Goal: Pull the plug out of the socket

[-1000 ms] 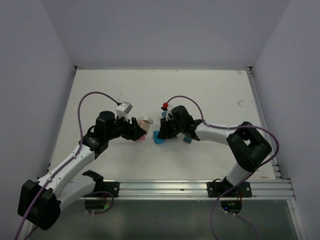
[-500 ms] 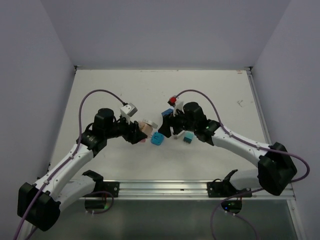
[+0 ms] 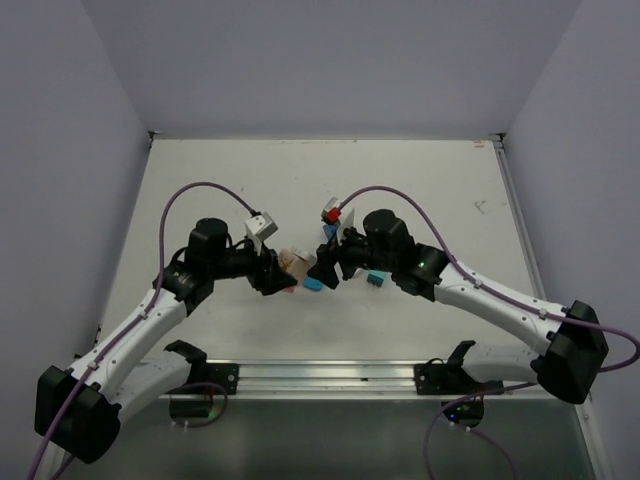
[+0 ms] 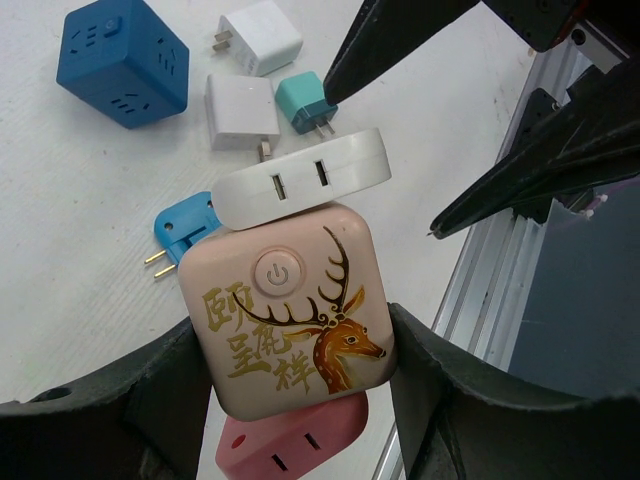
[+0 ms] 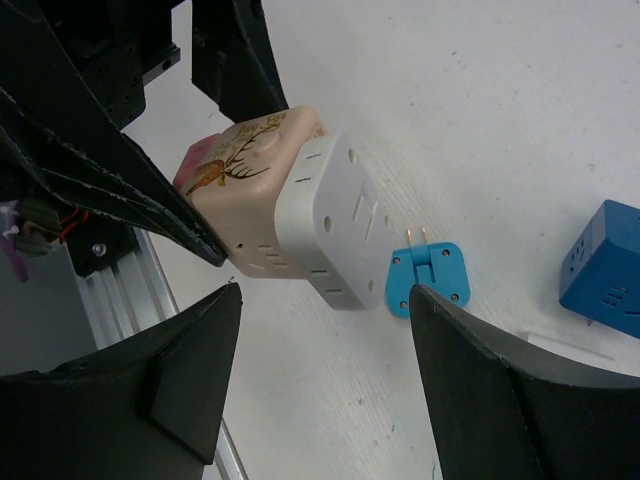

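Observation:
My left gripper (image 4: pixel 290 335) is shut on a beige cube socket (image 4: pixel 285 305) with a gold deer print, also visible in the top view (image 3: pixel 291 262). A white plug (image 4: pixel 300 180) is seated in the cube's far face, and a pink plug (image 4: pixel 285 450) sits on its underside. My right gripper (image 5: pixel 325 295) is open just in front of the white plug (image 5: pixel 335 225). Its black fingers (image 5: pixel 190 370) are spread wide and touch nothing. In the top view the two grippers, left (image 3: pixel 270 272) and right (image 3: pixel 326 262), meet at mid-table.
A blue flat plug (image 5: pixel 425 275) lies on the table under the white plug. A blue cube socket (image 4: pixel 125 60), two white adapters (image 4: pixel 240 110) and a teal one (image 4: pixel 305 100) lie beyond. The aluminium rail (image 3: pixel 400 375) runs along the near edge.
My right gripper has opened and let go of the blue plug, which now lies on the table. It then swung towards the cube. My left arm has shifted slightly right with the cube.

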Controlling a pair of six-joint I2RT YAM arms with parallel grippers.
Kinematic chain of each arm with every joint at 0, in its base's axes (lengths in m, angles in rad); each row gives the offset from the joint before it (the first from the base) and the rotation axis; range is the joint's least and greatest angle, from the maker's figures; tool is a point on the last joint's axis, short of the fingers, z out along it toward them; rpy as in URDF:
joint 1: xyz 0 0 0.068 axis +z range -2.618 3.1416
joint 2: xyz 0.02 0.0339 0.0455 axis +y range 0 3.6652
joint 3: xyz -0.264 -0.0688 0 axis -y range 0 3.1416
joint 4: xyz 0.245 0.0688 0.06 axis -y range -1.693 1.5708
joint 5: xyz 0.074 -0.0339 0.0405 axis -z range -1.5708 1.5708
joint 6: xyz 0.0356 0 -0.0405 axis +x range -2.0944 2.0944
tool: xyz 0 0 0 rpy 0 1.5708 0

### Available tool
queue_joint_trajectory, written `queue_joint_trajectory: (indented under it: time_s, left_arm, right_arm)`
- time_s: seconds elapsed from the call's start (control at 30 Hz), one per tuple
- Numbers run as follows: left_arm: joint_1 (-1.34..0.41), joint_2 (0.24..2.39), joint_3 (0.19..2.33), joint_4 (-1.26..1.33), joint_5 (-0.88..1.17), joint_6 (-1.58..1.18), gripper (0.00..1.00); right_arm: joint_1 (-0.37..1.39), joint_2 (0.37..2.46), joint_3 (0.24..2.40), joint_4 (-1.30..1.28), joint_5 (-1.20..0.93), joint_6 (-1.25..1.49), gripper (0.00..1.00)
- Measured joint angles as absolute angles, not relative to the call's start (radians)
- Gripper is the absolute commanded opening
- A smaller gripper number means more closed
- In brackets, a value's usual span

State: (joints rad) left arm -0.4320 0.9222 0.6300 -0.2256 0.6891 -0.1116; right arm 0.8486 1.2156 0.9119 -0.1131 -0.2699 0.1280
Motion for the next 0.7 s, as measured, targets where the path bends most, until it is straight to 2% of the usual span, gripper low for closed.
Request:
queue_joint_trajectory:
  time_s: [0.27,0.5,0.7]
  left_arm:
    - [-0.432,0.922,0.629,-0.224,0.729,-0.111,0.0]
    - [-0.428,0.922,0.624,-0.219,0.731,-0.112,0.0]
    - [-0.426,0.922,0.624,-0.216,0.749,-0.111,0.0]
  right_arm:
    - [0.863,1.249,0.925,-0.144,-0.187,0.091,0.65]
    - [0.867,1.254,0.952,-0.168,-0.136,0.072,0.46]
    - [0.865,1.254,0.972,-0.178,-0.093,0.054,0.38]
